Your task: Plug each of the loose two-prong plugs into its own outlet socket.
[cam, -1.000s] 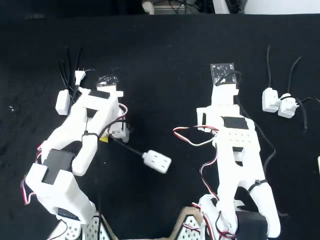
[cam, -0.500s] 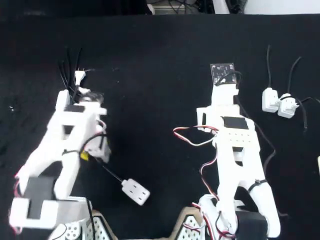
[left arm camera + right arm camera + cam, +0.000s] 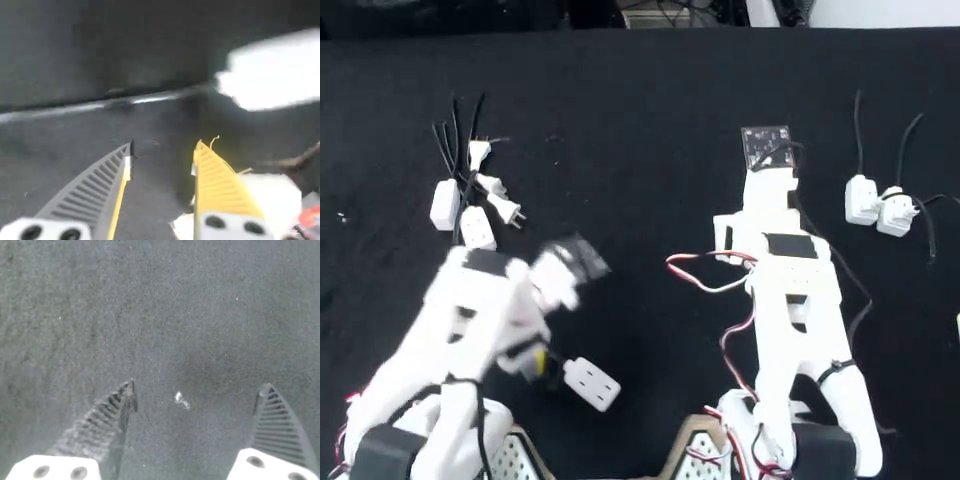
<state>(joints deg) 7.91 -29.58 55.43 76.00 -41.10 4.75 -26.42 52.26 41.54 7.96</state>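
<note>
In the high view, the left gripper (image 3: 570, 262) hangs between the loose plugs and the outlet socket (image 3: 592, 383). The nearest two-prong plug (image 3: 505, 207) lies farther up the table and to that gripper's left. Its long axis is slanted, with the prongs aimed back toward the gripper. The socket lies on the near side, close against the same arm, also slanted. The left arm is much the nearer to both. The right gripper (image 3: 767, 150) sits well apart at mid-table, with a plug-and-socket pair (image 3: 876, 205) off to its right (seemingly already mated, though that is a judgement).

In the left wrist view, the left fingers (image 3: 100, 185) stand moderately parted with nothing between them. A dark cable (image 3: 125, 100) crosses the cloth (image 3: 60, 140) beyond the tips. A white blur past it cannot be identified.

In the right wrist view, the right fingers (image 3: 107, 420) are spread wide over bare cloth, empty.

No brand, label or writing can be read in any view.
</note>
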